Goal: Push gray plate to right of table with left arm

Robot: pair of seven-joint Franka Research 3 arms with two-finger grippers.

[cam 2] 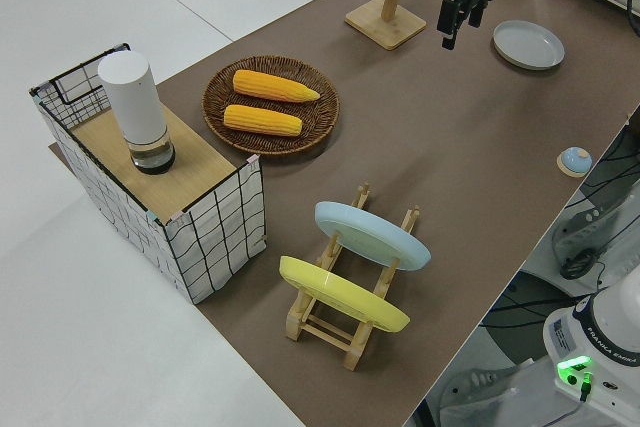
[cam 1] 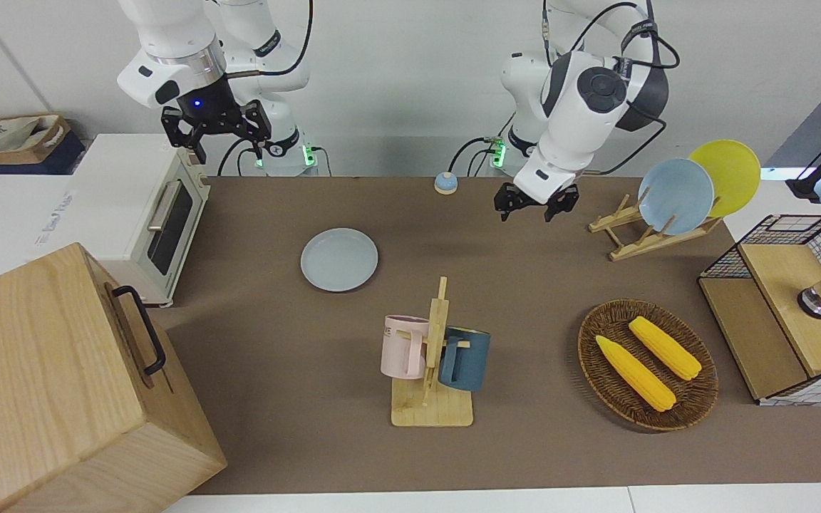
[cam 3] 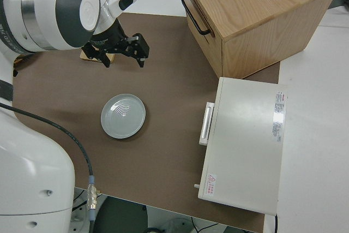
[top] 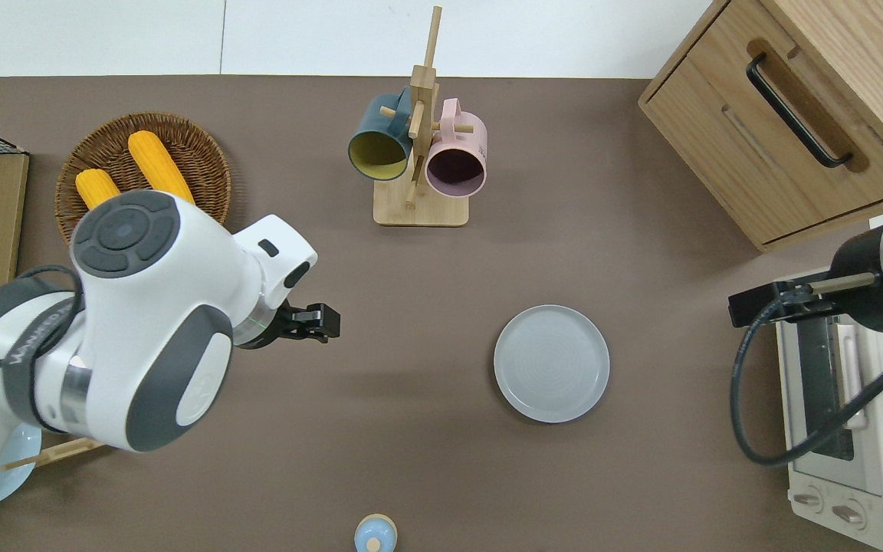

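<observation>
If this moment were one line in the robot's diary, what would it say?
left gripper: open, over bare table, clear of gray plate | plate: flat, untouched | right arm: parked

You can read "FRANKA EMIKA" in dark letters on the white arm base (cam 2: pixel 608 347) at the lower corner of the left side view, beside its green light. The toaster oven (cam 3: pixel 245 145) carries a red triangle warning sign on its top near one corner and a white sticker with red and black print along its edge; the print itself is too small to read. The dark band on the left arm (top: pixel 24 349) bears pale lettering you cannot make out.
</observation>
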